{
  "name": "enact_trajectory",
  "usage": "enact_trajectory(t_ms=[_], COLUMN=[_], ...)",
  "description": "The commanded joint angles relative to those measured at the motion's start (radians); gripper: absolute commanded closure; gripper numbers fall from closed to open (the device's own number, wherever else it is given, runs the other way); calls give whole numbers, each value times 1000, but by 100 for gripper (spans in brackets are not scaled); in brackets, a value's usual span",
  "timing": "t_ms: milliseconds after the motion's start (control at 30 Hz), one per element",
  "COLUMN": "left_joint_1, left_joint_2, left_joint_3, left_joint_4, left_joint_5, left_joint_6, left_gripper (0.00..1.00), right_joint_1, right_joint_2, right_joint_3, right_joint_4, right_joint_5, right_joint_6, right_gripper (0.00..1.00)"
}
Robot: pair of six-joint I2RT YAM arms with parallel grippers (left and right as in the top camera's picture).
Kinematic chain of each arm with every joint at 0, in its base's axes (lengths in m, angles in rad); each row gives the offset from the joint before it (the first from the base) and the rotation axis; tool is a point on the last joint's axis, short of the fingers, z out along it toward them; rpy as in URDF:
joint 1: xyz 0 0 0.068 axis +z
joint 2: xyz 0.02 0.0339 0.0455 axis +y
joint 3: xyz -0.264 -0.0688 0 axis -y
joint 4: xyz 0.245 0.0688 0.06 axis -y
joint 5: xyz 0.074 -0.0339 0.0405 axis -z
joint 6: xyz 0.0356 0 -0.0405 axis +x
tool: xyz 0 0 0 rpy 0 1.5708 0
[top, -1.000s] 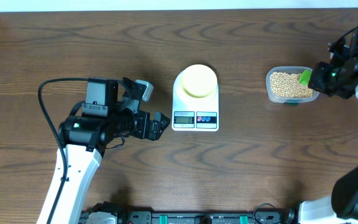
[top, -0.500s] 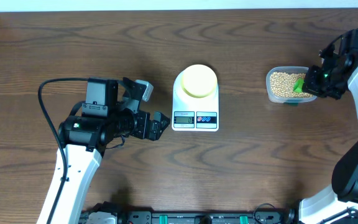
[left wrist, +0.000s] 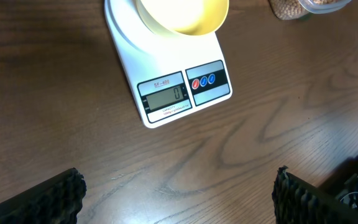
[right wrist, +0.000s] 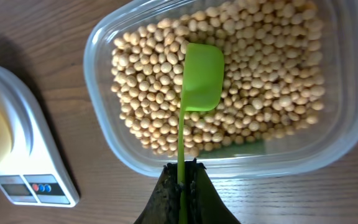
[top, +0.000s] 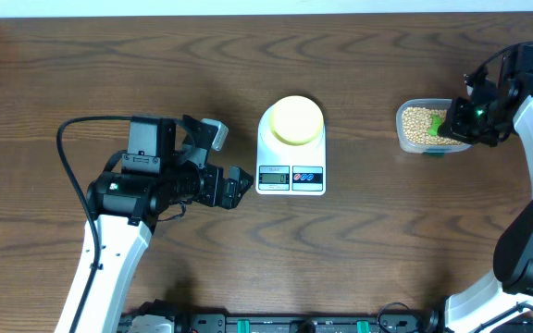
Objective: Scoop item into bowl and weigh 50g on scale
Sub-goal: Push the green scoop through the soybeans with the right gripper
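The right gripper pinches a green scoop over the beans in the tub, near the table's right edge. The left gripper is spread wide by the scale.

- beans: many small, round, tan-beige pieces; loose heap filling a clear tub, upper right of the overhead view.
- bowl: small, round, pale yellow, shallow; upright, empty; seated on the scale's platform, upper centre.
- scale: white, rounded rectangular, lying flat at centre; grey display reads 0, with red and blue buttons beside it.
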Motion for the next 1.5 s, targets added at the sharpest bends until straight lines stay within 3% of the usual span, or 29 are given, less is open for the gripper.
enact_trajectory(t_ms=[0, 367, 1467], left_joint_1=[-2, -2, -2], left_joint_2=[0, 0, 0], left_joint_3=[2, 2, 2], left_joint_4=[0, 0, 0], left_joint_5=[16, 16, 16], left_joint_6=[17, 17, 18], left_gripper=[2, 2, 2], right_joint_1=[9, 6, -196], right_joint_2=[9, 9, 9], right_joint_3=[-2, -28, -89], right_joint_4=[-1, 0, 11], right_joint_5=[-70, -72, -396], right_joint_6=[-43, -45, -101], right_gripper=[99, 99, 99])
